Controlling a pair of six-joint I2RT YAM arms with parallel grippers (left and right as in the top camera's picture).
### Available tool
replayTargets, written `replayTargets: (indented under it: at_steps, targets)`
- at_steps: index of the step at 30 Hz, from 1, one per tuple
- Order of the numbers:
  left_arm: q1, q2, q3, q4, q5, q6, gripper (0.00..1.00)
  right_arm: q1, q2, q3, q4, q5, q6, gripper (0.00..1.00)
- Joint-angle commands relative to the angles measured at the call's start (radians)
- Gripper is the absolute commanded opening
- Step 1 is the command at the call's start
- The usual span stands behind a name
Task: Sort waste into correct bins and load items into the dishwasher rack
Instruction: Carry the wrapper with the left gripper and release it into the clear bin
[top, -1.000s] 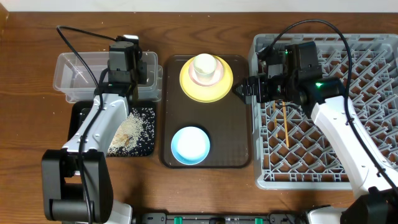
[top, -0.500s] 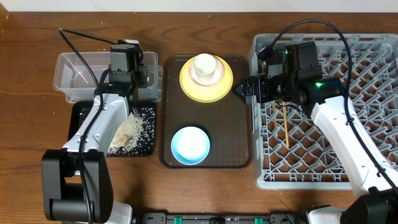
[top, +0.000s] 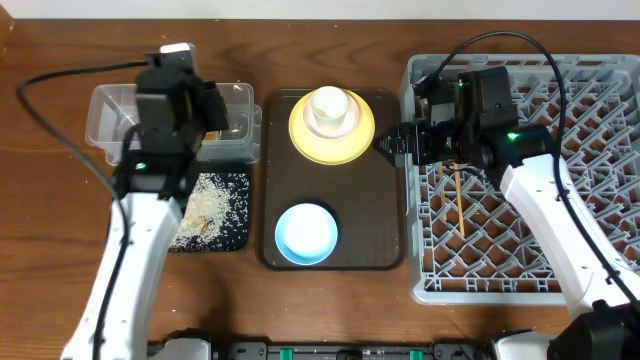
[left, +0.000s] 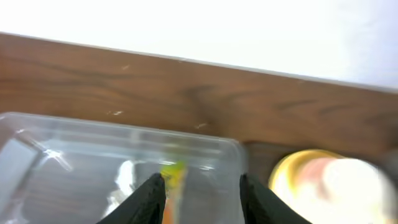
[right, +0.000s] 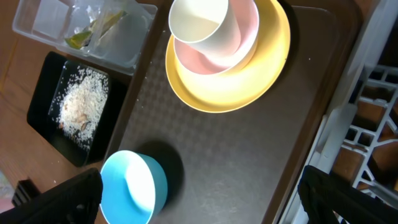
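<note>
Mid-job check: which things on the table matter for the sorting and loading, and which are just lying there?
Job: plate, cup, pink bowl, blue bowl, chopsticks, rack, tub, black tray, rice, wrapper.

Lying about: brown tray, only carrying the dishes.

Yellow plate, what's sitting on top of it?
A pale pink bowl sits on the yellow plate, with a white cup inside it. The plate's middle is covered.
</note>
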Motion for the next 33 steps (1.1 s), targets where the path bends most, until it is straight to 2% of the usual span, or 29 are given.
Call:
replayTargets:
  at_steps: [1, 4, 10, 14, 16, 23, 33]
  targets:
    - [0.035, -0.009, 0.118, -0.151, 0.189, -0.114, 0.42, 0.007, -0.009, 0.011, 0.001, -0.013, 0.003, 0.99]
    - [0.071, 0.015, 0.237, -0.369, 0.202, -0.113, 0.42, 0.007, -0.009, 0.011, 0.001, -0.013, 0.003, 0.99]
    - [0.129, 0.027, 0.27, -0.527, 0.2, -0.105, 0.42, 0.007, -0.009, 0.011, 0.001, -0.013, 0.003, 0.99]
    - [0.135, 0.027, 0.27, -0.541, 0.2, -0.083, 0.3, 0.007, -0.009, 0.011, 0.001, -0.013, 0.003, 0.99]
    - [0.135, 0.027, 0.27, -0.541, 0.2, -0.075, 0.07, 0.007, -0.009, 0.011, 0.001, -0.013, 0.003, 0.99]
    - [0.135, 0.109, 0.27, -0.502, 0.2, -0.036, 0.06, 0.007, -0.009, 0.011, 0.001, -0.013, 0.004, 0.99]
    - [0.135, 0.41, 0.336, -0.491, 0.199, -0.02, 0.06, 0.007, -0.009, 0.011, 0.001, -0.013, 0.003, 0.99]
